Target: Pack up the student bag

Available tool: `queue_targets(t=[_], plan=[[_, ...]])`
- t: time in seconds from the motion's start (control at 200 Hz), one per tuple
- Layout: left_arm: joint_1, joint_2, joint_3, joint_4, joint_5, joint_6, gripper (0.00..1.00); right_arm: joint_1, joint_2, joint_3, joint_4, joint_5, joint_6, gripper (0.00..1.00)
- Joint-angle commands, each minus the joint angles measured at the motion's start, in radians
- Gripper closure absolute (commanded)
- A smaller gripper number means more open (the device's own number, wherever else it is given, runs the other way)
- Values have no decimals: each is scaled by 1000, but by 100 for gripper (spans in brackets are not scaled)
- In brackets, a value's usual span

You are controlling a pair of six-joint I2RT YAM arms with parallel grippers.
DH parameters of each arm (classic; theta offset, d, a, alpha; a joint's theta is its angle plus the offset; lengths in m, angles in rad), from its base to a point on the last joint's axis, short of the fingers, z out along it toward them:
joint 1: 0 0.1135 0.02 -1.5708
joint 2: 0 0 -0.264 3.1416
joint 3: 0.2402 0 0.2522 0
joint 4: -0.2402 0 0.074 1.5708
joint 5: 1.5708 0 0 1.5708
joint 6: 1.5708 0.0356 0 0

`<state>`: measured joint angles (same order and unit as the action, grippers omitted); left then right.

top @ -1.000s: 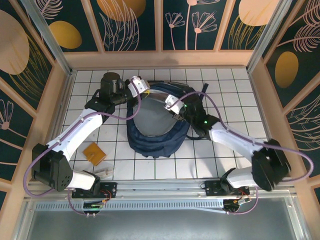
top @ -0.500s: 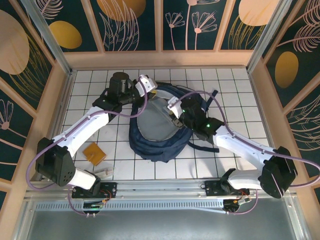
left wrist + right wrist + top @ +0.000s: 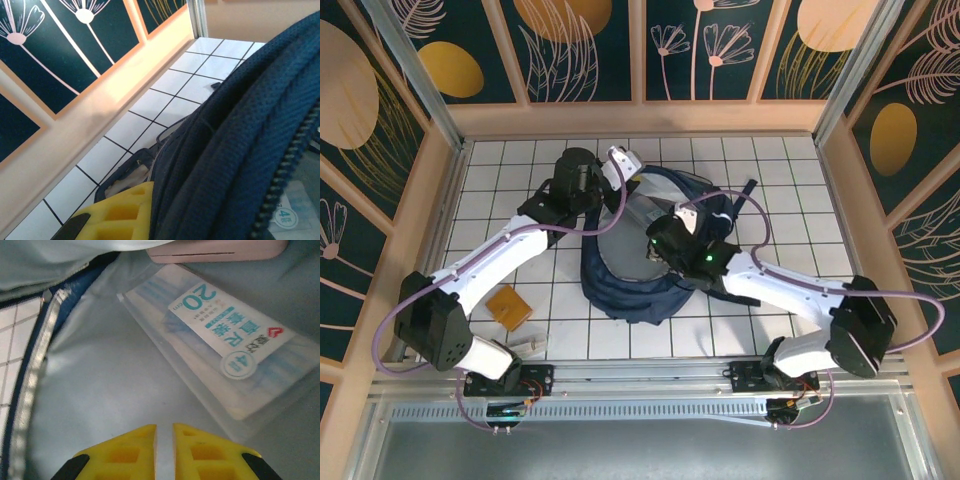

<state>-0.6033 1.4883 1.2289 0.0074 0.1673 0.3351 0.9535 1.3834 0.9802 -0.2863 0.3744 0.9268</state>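
Observation:
The student bag [image 3: 630,292] lies in the middle of the tiled table, navy, its mouth held wide with pale grey lining [image 3: 618,238] showing. My left gripper [image 3: 623,163] is at the bag's far rim, shut on the navy fabric [image 3: 240,125]; one yellow finger [image 3: 120,212] shows against it. My right gripper [image 3: 655,246] reaches inside the bag. In the right wrist view its fingertips [image 3: 165,428] stand almost together over the lining [image 3: 110,380], nothing between them. A clear packet with a blue label [image 3: 225,335] and a pink flat item [image 3: 215,250] lie inside.
A flat orange item [image 3: 508,306] and a small white one [image 3: 527,343] lie on the tiles at the near left. A black strap [image 3: 742,195] trails off the bag's right side. Wooden walls [image 3: 640,118] close the table in on three sides.
My right gripper has moved toward the near side in the bag's opening, and its jaws have closed. My left gripper has shifted right, carrying the rim with it.

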Motion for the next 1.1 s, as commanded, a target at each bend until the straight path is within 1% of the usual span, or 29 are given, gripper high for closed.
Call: queue_targets(t=[0.0,0.105,0.2,0.32,0.37,0.415,0.51,0.626,0.731,0.771,0.826,0.906,0.996,1.051,1.096], plan=[[-7,0,77,177,-69,-59,100,-31,62,22,46,-70,180,82],[-8,-3,75,181,-67,-63,100,-70,110,16,47,-73,261,83],[-10,-9,65,181,-63,-59,100,-95,151,22,25,-4,278,84],[-11,-19,50,183,-48,-54,100,-120,229,58,34,118,180,85],[-11,-23,45,181,-38,-54,100,-146,265,69,58,136,129,90],[-11,-26,41,180,-34,-54,100,-183,295,74,82,125,102,96],[-10,-34,25,179,-28,-56,100,-246,343,59,239,95,-24,99],[-10,-34,15,173,-13,-59,100,-322,406,96,352,-8,-140,97],[-11,-27,4,170,10,-61,100,-338,430,152,396,-25,-255,94],[-10,-21,-4,176,15,-64,100,-343,425,172,397,-55,-279,94],[-11,-13,-16,185,20,-77,100,-343,396,175,405,-85,-298,90],[-11,7,-23,189,57,-98,92,-344,323,147,418,-158,-326,82],[-10,30,-18,182,133,-109,72,-342,222,96,379,-227,-365,75],[-9,37,-14,169,154,-117,64,-337,154,47,349,-252,-397,72],[-9,36,-9,143,176,-110,56,-338,96,3,319,-266,-421,71]])
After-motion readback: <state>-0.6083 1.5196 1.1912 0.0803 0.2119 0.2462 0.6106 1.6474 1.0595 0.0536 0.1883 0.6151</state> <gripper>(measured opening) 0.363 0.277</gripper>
